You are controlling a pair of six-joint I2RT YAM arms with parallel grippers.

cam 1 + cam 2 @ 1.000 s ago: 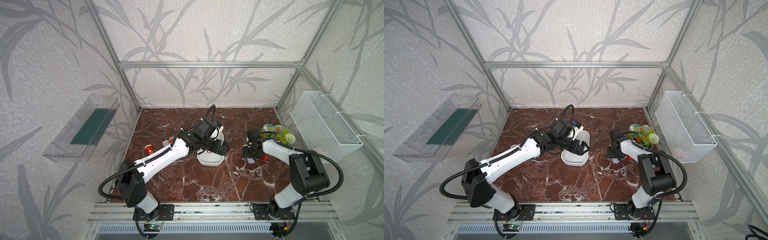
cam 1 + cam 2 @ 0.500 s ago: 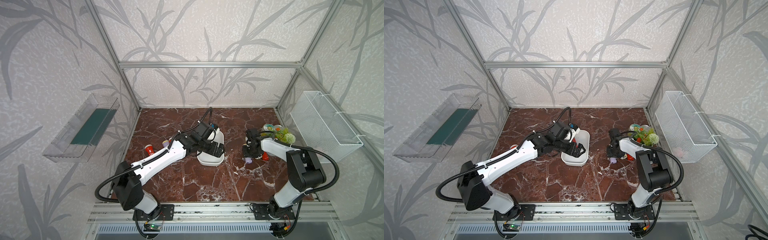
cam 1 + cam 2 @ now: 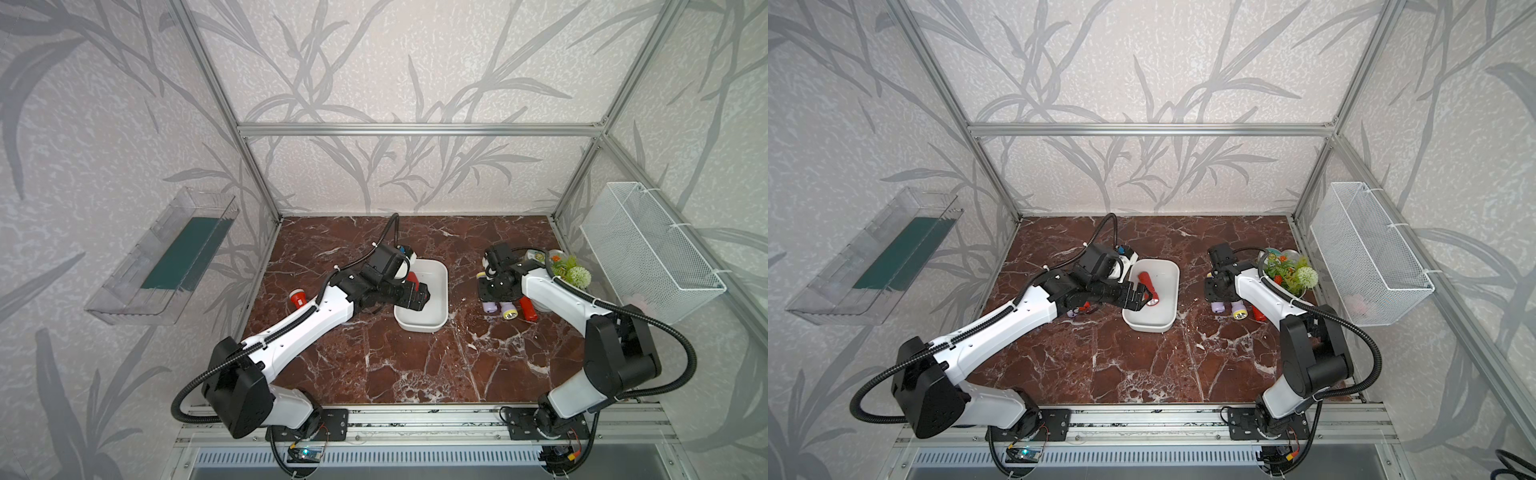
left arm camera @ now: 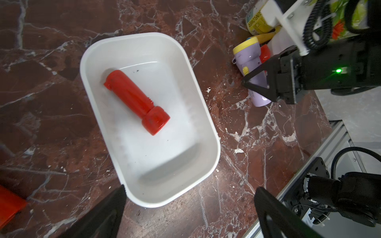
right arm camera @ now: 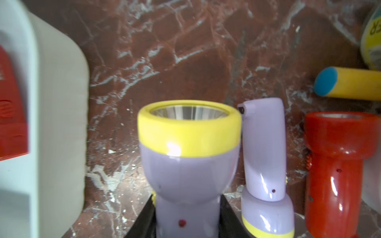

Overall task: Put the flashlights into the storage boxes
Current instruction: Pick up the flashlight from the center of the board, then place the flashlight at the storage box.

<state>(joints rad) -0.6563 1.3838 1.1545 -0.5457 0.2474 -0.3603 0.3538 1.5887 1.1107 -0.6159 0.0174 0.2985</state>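
Pickup is the step in hand: right gripper (image 5: 186, 218) is clamped on a lavender flashlight (image 5: 188, 164), right of the storage box (image 4: 206, 115), which holds 1 red flashlight (image 4: 134, 101). Left gripper (image 4: 190, 190) hangs wide open, empty, above the box. Next calls for a clean lift, then a carry left over the rim.

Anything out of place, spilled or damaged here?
No visible damage. Small white flecks litter the marble table beside the white tub, and a few flashlights lie to its left.
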